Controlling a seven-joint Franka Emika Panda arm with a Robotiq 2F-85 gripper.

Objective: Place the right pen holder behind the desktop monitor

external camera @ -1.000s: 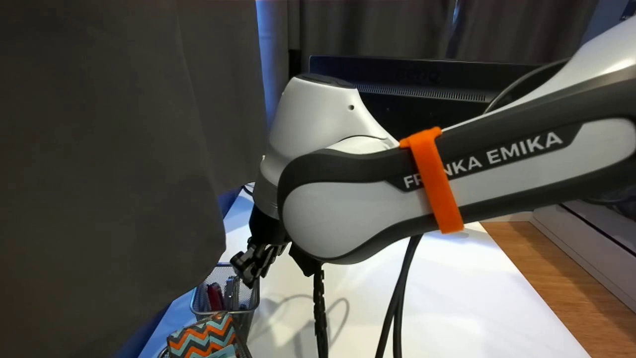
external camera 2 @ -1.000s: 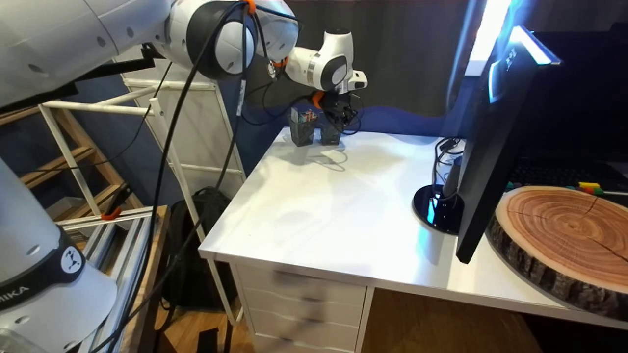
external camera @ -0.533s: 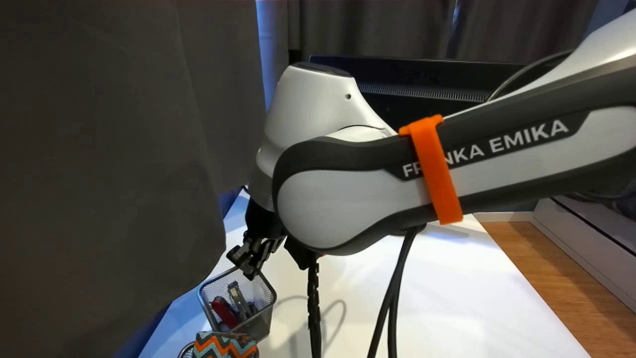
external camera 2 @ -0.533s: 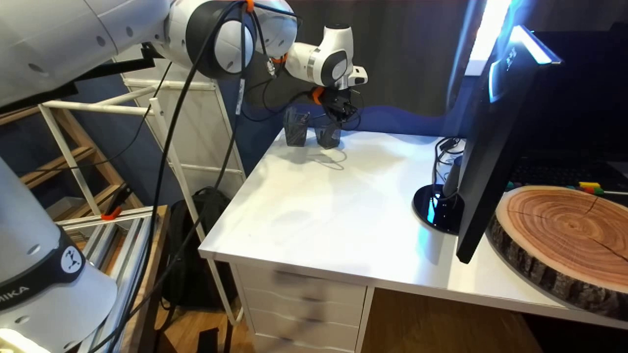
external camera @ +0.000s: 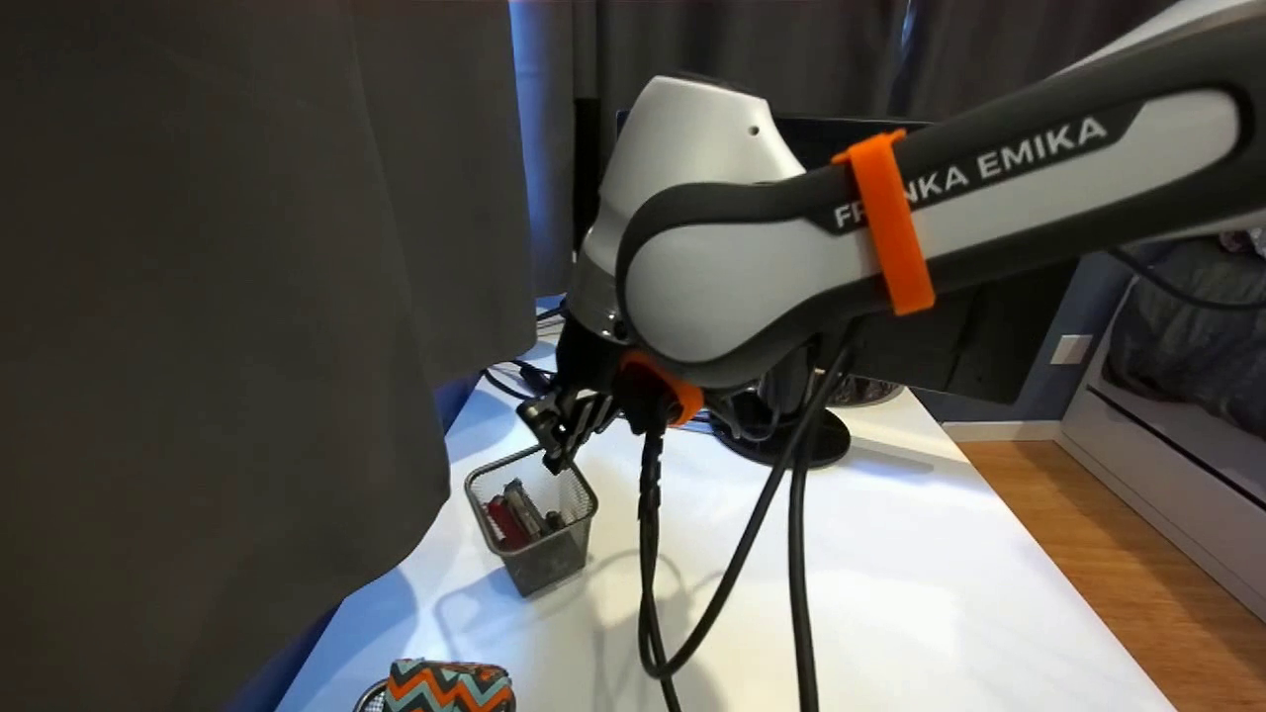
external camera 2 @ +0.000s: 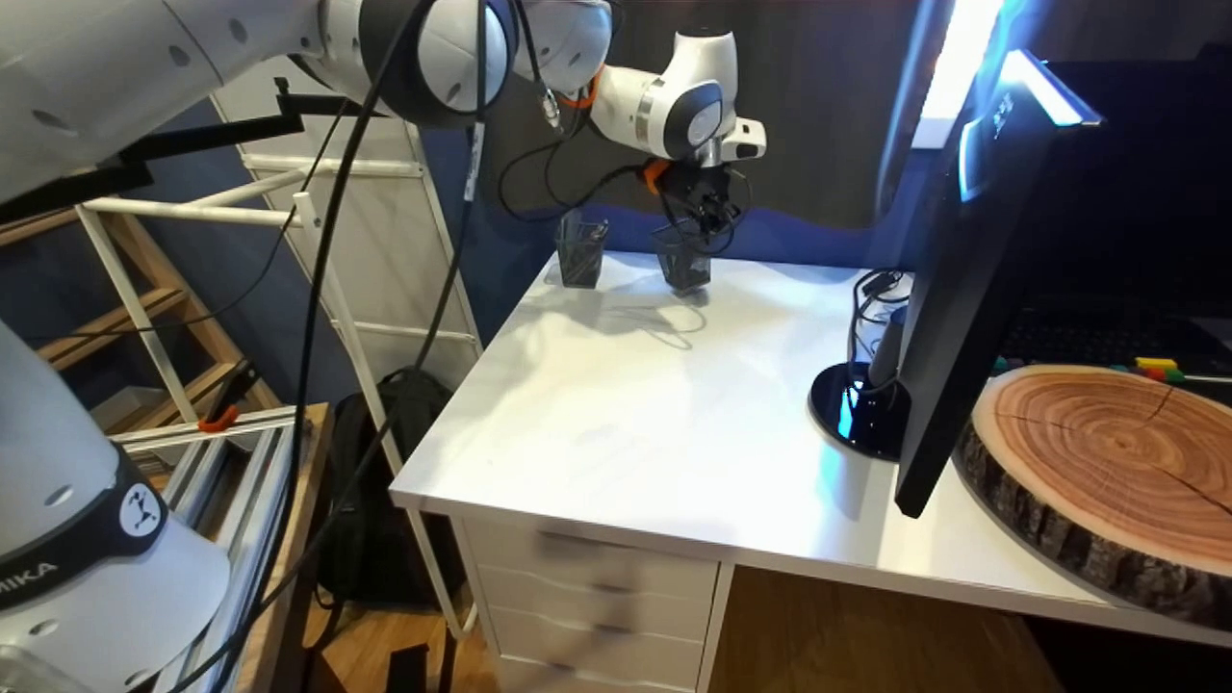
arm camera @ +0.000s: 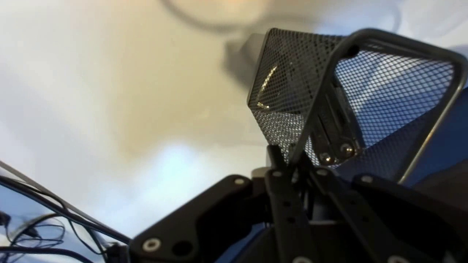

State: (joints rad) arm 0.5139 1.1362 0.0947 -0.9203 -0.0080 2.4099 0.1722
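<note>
Wrist view shows the gripper (arm camera: 290,164) clamped on the rim of the right pen holder (external camera: 546,562), a tilted wire-mesh cup, pinching the wall that faces the desktop monitor (external camera 2: 982,279). Both exterior views put the holder on the monitor's rear side, well apart from its round base (external camera 2: 861,423); it seems to hang just off the desk (external camera 2: 674,414), though the gap is hard to judge.

The step in hand looks like the carry towards the monitor. With one thin wall pinched, the cup will likely swing, so a slow, even pace suits: a red item (external camera: 506,522) and a grey one (external camera: 524,509) lean inside and could tip out. A little more height would help. Near the monitor, level the cup, let its bottom meet the desk flat, then release.

For room, the broad stretch of desk directly behind the monitor looks best. Loose cables (external camera 2: 880,283) lie beside the monitor's base, and the curtain (external camera 2: 818,106) bounds that flank; the desk edge above the drawers (external camera 2: 616,602) bounds the opposite one. A second mesh cup (external camera 2: 580,262) stands farther from the monitor. Dark leads (external camera: 803,613) dangle low behind the monitor and could snag on its base.
</note>
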